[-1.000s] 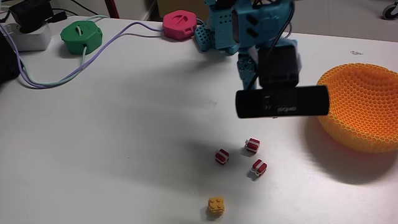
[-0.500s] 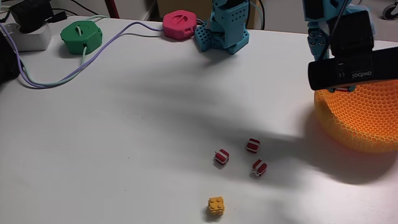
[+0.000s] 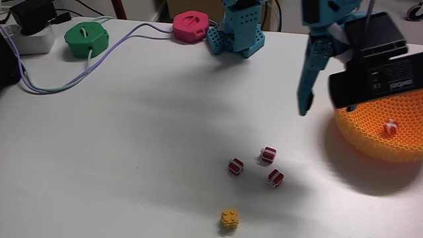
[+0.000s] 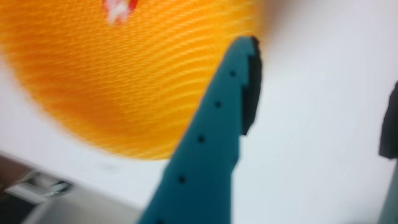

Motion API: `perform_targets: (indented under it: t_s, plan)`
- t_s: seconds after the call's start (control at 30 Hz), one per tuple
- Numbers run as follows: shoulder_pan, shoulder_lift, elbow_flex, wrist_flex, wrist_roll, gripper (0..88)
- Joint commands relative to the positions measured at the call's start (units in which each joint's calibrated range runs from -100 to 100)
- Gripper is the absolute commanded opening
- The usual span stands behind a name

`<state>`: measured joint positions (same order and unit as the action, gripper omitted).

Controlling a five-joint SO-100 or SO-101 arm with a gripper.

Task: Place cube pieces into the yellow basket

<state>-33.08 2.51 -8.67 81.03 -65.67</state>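
The yellow basket point(image 3: 370, 142) of orange-yellow mesh stands at the right edge of the table in the fixed view. One red-and-white cube piece point(image 3: 390, 126) lies inside it. My gripper point(image 3: 325, 106) hangs over the basket's left rim, open, with one teal finger point(image 3: 305, 92) swung out to the left and nothing held. Three more cube pieces lie on the table left of the basket: one point(image 3: 236, 166), another point(image 3: 268, 155) and a third point(image 3: 275, 177). In the wrist view the basket point(image 4: 124, 87) is blurred, the cube piece point(image 4: 118, 7) sits at the top, and the teal finger point(image 4: 217, 124) crosses the middle.
A small yellow brick point(image 3: 229, 219) lies near the front edge. At the back stand a green disc point(image 3: 86, 38), a pink disc point(image 3: 192, 26), cables point(image 3: 99, 63) and the arm's teal base point(image 3: 236, 36).
The arm swung right from above the cube pieces to the basket. The gripper opened, and a cube piece now lies in the basket.
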Motion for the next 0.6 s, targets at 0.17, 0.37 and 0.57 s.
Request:
perform_targets:
  t_s: [0.17, 0.37, 0.57]
  plan:
    - [20.4, -7.0, 20.7, -14.3, 7.7, 31.2]
    - [14.5, -11.2, 38.3, -27.4, 2.6, 31.4]
    - [8.3, -10.2, 47.0, -39.3, -2.4, 31.7]
